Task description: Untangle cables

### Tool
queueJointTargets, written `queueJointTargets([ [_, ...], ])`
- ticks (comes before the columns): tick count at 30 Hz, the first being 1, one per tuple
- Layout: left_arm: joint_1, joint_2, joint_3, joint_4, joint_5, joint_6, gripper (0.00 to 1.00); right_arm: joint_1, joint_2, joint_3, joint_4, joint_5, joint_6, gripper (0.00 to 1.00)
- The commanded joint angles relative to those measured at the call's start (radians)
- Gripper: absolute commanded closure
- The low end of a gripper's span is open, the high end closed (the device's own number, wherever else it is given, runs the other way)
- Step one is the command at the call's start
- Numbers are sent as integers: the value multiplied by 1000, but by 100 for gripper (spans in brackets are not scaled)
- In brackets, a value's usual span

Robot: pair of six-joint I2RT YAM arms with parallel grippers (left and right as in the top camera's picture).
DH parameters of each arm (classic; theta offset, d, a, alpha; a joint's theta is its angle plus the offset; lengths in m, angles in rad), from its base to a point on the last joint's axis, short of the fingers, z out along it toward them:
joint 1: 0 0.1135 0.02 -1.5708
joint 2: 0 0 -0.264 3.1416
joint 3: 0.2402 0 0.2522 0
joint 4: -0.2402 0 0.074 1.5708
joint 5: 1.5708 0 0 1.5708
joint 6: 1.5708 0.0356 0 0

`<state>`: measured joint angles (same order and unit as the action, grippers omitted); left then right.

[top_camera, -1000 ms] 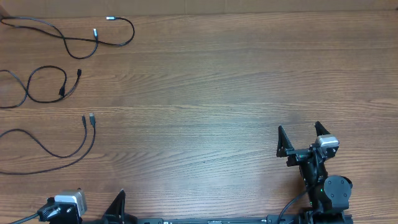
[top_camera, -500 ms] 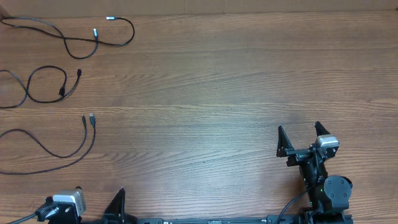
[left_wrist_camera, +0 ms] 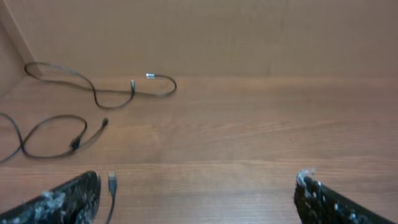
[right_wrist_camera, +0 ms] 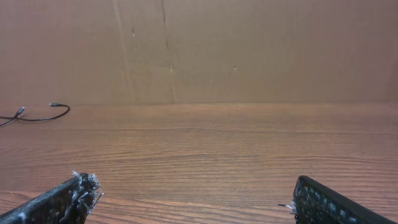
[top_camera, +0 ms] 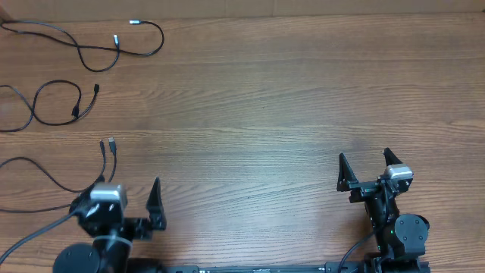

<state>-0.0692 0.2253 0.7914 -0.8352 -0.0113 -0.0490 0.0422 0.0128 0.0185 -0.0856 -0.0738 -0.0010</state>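
Black cables [top_camera: 96, 89] lying separate on wooden table [top_camera: 250, 114], left gripper [left_wrist_camera: 198, 185] and right gripper [top_camera: 364, 155] wide, empty

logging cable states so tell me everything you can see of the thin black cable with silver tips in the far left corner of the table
The thin black cable with silver tips looks like a flexible cord lying flat and loose on the brown wooden table. It snakes in open curves, crossing itself, and both small silver plug ends lie near each other. Nothing else touches it.
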Motion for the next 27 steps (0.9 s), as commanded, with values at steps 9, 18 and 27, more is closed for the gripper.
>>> queueJointTargets([
  [9,64,-168,-276,235,102,50,0,8,-10,-10,5,10,-7,0],
  [18,64,-222,-435,455,95,56,0,8,-10,-10,5,10,-7,0],
  [27,64,-222,-639,687,31,161,0,8,-10,-10,5,10,-7,0],
])
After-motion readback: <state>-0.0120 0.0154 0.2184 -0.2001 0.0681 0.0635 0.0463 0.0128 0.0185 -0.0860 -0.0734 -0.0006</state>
